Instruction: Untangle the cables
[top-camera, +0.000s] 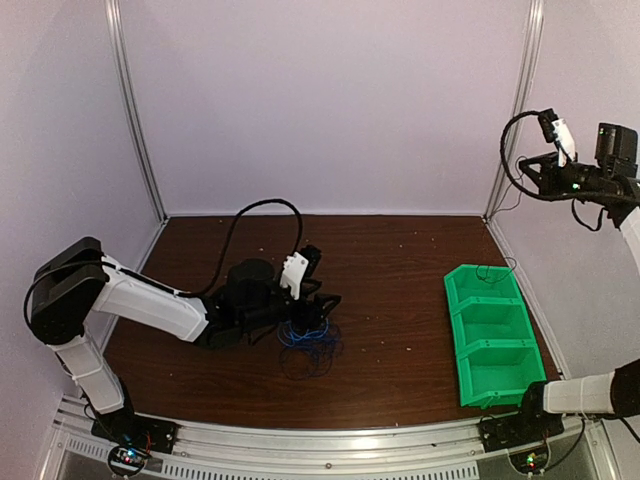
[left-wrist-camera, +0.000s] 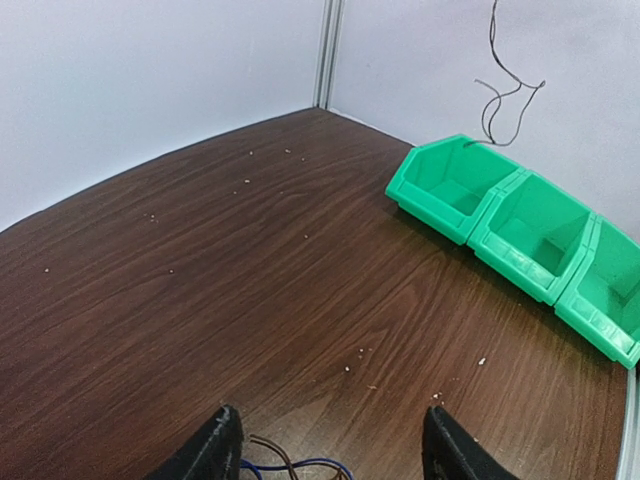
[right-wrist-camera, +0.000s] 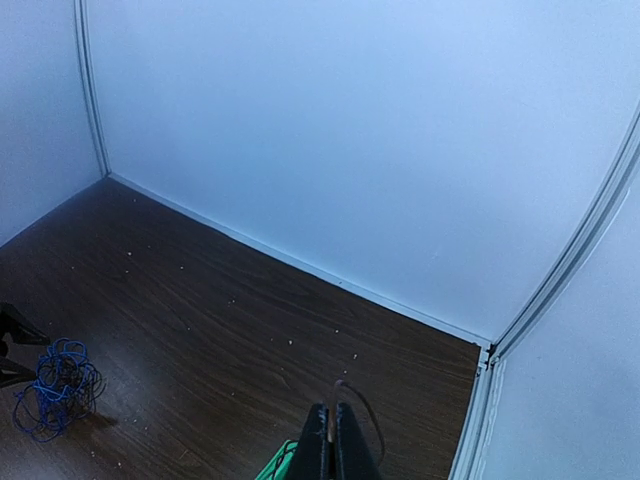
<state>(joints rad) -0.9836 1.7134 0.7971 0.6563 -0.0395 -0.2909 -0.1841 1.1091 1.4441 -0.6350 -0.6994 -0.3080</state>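
A fist-sized tangle of blue and black cables (top-camera: 308, 348) lies on the brown table; it also shows in the right wrist view (right-wrist-camera: 55, 392). My left gripper (top-camera: 310, 318) is low over the tangle's far edge and open. In the left wrist view its fingertips (left-wrist-camera: 222, 440) stand wide apart around a few blue and brown strands (left-wrist-camera: 290, 464). My right gripper (top-camera: 530, 165) is raised high at the right. It is shut (right-wrist-camera: 333, 425) on one thin dark cable (right-wrist-camera: 362, 412), which hangs down (left-wrist-camera: 497, 90) towards the far compartment of the green bin (top-camera: 455, 320).
The green bin has three compartments (left-wrist-camera: 440, 212) and stands along the right side of the table. Its corner shows under my right gripper (right-wrist-camera: 275, 466). White walls and metal posts (top-camera: 135, 110) enclose the table. Small crumbs dot the wood.
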